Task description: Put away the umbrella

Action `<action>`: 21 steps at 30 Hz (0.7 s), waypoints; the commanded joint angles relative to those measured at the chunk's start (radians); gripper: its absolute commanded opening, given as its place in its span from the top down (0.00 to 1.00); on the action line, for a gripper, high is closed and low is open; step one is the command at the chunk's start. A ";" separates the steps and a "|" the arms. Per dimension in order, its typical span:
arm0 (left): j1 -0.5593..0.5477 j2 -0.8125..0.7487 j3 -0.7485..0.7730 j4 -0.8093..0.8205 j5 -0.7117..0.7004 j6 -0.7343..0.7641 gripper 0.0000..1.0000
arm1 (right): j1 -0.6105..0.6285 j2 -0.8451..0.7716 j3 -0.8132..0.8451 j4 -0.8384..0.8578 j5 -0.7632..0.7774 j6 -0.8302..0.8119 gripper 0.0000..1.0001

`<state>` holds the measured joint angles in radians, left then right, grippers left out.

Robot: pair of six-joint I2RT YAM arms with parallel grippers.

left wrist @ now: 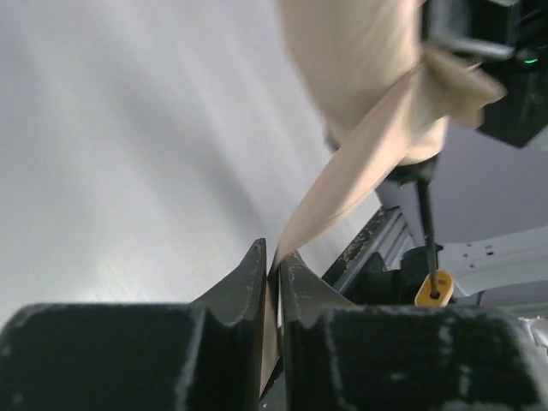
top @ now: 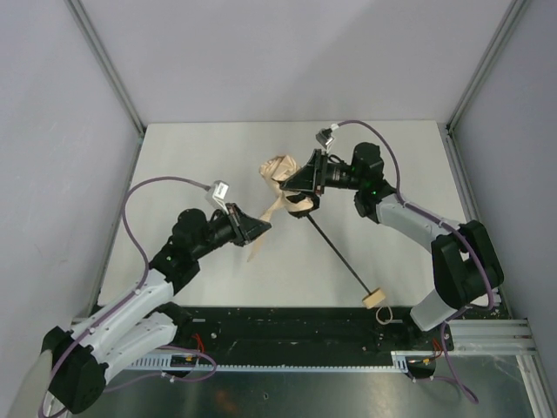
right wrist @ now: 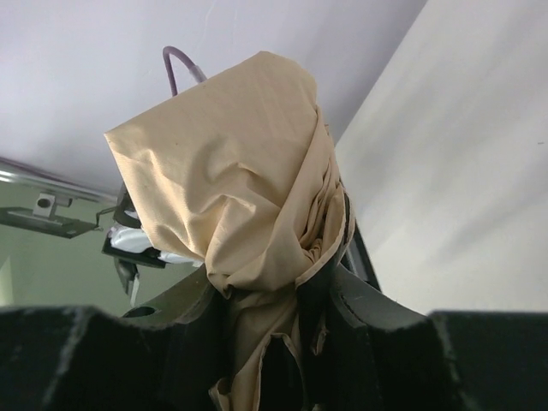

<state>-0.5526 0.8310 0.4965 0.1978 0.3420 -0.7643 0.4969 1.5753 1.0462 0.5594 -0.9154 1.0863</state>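
Jaws, item one: your left gripper (left wrist: 272,255) has its two fingers pressed almost together on a thin beige fabric strip (left wrist: 360,163), which runs taut from the fingertips up to the bundled canopy (right wrist: 231,171). Jaws, item two: your right gripper (top: 294,190) stands part-way apart, clamped on the gathered canopy itself; crumpled cloth fills the gap between its fingers and bulges out above them in the right wrist view. Item three: the umbrella (top: 277,165), reaching across the middle of the white table (top: 191,165) with its canopy end at the far side in your right gripper; that end is lifted off the table. Item four: thin black shaft (top: 339,252), running diagonally from the canopy toward the near right. Item five: small tan handle (top: 374,298) at the shaft's near end, on the table just beside the black base plate (top: 287,326) along the near edge. Item six: wrist loop (top: 384,315), trailing from the handle onto that plate. Your two grippers sit near each other, joined by the strip.
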 commanded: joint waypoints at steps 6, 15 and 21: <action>0.036 -0.004 0.018 -0.238 -0.087 0.057 0.33 | -0.066 -0.049 0.105 -0.403 0.043 -0.557 1.00; 0.198 -0.115 0.027 -0.259 0.043 0.019 0.27 | -0.053 -0.106 0.258 -0.799 0.700 -1.167 1.00; 0.216 -0.173 0.009 -0.314 -0.016 -0.031 0.30 | 0.136 -0.049 0.259 -0.759 1.059 -1.438 1.00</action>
<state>-0.3496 0.7025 0.4965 -0.0822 0.3470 -0.7479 0.4976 1.5146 1.2518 -0.2195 -0.1493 -0.0898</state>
